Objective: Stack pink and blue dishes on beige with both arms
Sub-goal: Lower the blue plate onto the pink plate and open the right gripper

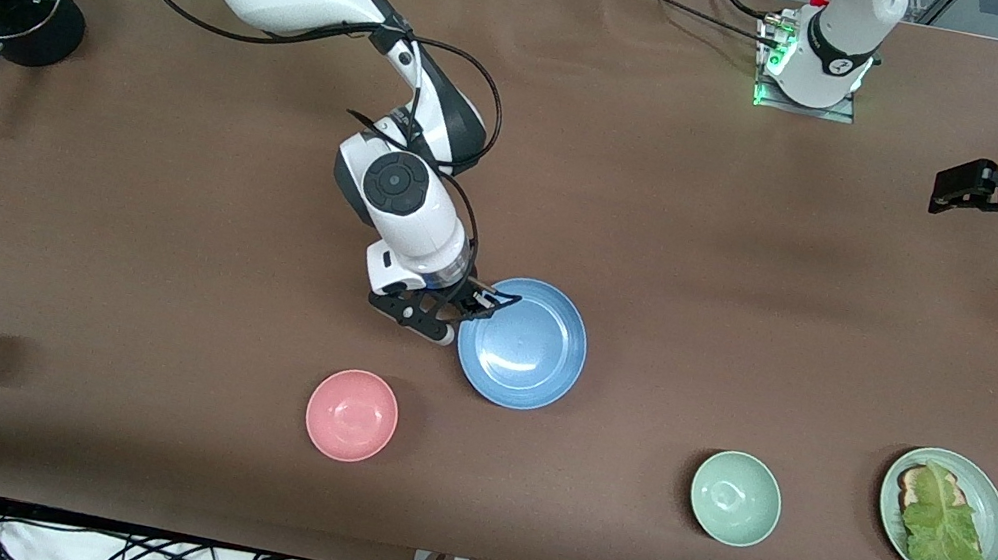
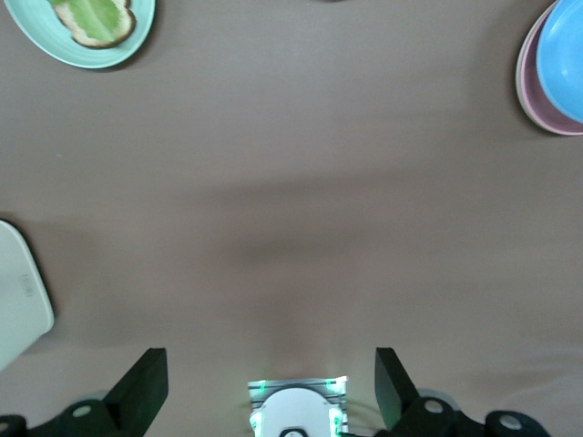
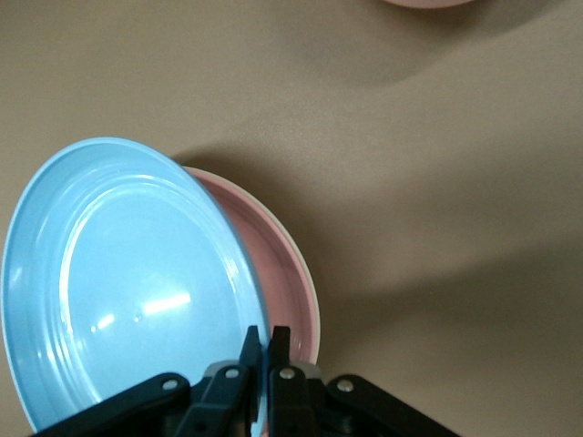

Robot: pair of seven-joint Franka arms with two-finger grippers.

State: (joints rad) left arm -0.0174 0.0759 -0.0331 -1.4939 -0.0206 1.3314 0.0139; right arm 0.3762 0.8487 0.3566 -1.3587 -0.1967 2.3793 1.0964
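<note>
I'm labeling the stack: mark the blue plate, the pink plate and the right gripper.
blue plate (image 3: 127,282), right wrist view, its inner face.
pink plate (image 3: 278,273), right wrist view, exposed inner rim.
right gripper (image 3: 262,350), right wrist view, between fingertips.

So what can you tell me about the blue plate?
The blue plate is wide, shallow and round, sky blue, and looks like shiny plastic with ring grooves inside its low rim. The right gripper pinches its rim, fingers shut on it. It sits tilted, lifted at the pinched edge, over a pink plate whose edge peeks out underneath. It is near the middle of the table, farther from the front camera than the pink bowl.
</note>
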